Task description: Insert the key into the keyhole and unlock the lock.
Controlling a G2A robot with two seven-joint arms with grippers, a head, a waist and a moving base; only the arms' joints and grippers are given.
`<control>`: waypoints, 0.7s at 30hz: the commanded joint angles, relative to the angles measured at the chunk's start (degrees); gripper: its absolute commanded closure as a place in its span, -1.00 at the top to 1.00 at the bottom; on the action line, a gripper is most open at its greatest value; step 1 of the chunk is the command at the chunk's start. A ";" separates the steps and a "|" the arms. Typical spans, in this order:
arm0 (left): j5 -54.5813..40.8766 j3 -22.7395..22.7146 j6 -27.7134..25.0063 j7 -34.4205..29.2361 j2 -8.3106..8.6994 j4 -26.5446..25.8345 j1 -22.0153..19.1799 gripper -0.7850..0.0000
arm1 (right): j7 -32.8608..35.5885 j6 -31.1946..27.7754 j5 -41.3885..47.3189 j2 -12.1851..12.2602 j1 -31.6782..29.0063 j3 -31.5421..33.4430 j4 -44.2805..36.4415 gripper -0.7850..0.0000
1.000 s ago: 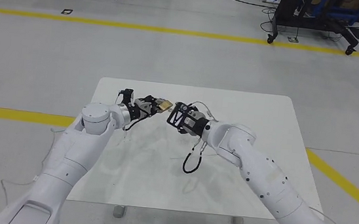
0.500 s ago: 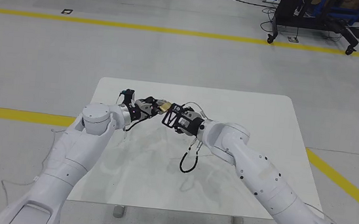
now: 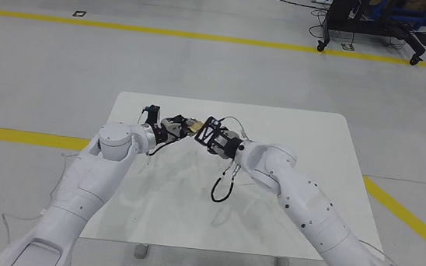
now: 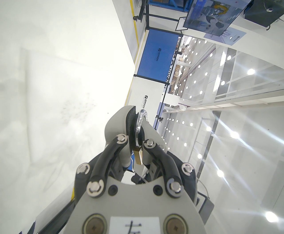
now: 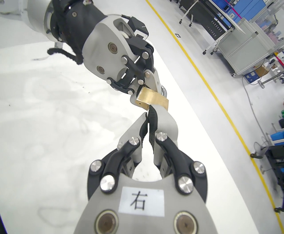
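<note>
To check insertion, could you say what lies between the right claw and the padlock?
Nothing visible; in the right wrist view the right claw meets the padlock.

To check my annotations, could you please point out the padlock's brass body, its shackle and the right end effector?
padlock body [image 5: 153, 100]: right wrist view, brass face.
shackle [image 4: 138, 127]: left wrist view, silver loop's curve.
right end effector [image 5: 149, 113]: right wrist view, between its fingertips.
</note>
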 commanded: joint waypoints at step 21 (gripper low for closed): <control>2.77 -1.39 -4.97 2.47 0.03 -1.83 1.61 -1.00 | -2.45 -11.33 34.78 -0.80 -0.18 8.30 12.65 1.00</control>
